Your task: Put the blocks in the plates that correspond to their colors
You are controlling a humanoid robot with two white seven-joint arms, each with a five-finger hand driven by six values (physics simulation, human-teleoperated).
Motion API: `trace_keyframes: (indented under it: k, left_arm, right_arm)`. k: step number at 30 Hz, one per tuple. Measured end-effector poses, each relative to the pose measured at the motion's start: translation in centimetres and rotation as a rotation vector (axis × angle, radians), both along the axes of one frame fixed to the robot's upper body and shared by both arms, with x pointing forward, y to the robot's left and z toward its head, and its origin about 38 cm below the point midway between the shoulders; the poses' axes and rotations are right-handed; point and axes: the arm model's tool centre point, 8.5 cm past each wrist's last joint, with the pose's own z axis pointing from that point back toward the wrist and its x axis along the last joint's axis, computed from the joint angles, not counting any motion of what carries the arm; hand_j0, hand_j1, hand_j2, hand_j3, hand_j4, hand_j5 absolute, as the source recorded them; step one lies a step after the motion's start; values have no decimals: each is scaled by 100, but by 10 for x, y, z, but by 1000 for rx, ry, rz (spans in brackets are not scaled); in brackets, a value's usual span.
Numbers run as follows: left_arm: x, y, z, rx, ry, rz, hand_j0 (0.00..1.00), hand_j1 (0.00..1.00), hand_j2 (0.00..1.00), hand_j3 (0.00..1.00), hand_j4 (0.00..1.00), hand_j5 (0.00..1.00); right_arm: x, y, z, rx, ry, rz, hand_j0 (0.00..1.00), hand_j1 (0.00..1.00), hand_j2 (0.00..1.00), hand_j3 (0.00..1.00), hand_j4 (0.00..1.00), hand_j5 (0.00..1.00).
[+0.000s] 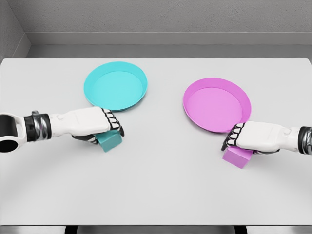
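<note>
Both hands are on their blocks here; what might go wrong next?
1. The left hand covers only the top of the teal block; it may slip on lifting.
2. The pink block sits close to the pink plate; a low carry might knock the rim.

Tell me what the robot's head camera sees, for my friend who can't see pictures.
Two white robot hands each hold a block on a white table: the left hand grips a teal block, the right hand a pink block. Behind each sits an empty plate of the same color, the teal plate at left and the pink plate at right.
</note>
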Motion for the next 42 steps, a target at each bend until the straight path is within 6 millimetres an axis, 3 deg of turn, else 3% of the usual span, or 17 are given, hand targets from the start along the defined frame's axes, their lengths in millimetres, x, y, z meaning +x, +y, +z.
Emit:
trace_keyframes:
  k: [10, 18, 21, 27, 28, 30, 31, 34, 38, 42]
  left_arm:
    - [18, -18, 43, -92, -65, -68, 51, 51, 51, 51, 51, 51]
    - [71, -17, 72, -129, -120, 20, 51, 51, 51, 51, 51, 51]
    - [95, -10, 71, -139, -108, 89, 51, 51, 51, 51, 51, 51]
    - [118, 15, 58, -142, -67, 210, 52, 52, 52, 52, 52, 52]
    - [120, 19, 57, -143, -64, 224, 58, 58, 58, 58, 58, 58]
    - [123, 24, 55, -149, -58, 247, 94, 94, 94, 94, 94, 94]
    - [124, 25, 56, -157, -58, 258, 100, 100, 100, 100, 100, 100]
    - [125, 32, 60, -197, -51, 275, 100, 100, 100, 100, 100, 100]
    - [119, 62, 65, -202, -44, 316, 100, 100, 100, 100, 100, 100]
    - [101, 95, 35, -210, 38, 379, 100, 100, 100, 100, 100, 100]
  right_arm:
    - [8, -8, 13, 62, -12, -39, 71, 71, 71, 71, 71, 71]
    - [10, -9, 22, 121, -7, -53, 69, 69, 69, 69, 69, 69]
    - [11, -11, 27, 156, 1, -61, 69, 69, 69, 69, 69, 69]
    - [14, -18, 32, 237, 35, -91, 69, 69, 69, 69, 69, 69]
    - [14, -18, 33, 253, 40, -94, 68, 68, 68, 68, 68, 68]
    - [15, -20, 34, 292, 58, -104, 67, 67, 67, 67, 67, 67]
    - [15, -20, 35, 311, 66, -110, 66, 66, 66, 66, 66, 66]
    - [19, -24, 39, 368, 82, -128, 65, 65, 65, 65, 65, 65]
    - [29, -36, 52, 445, 78, -170, 65, 65, 65, 65, 65, 65]
    - [43, -38, 80, 510, 27, -167, 64, 64, 64, 64, 64, 64]
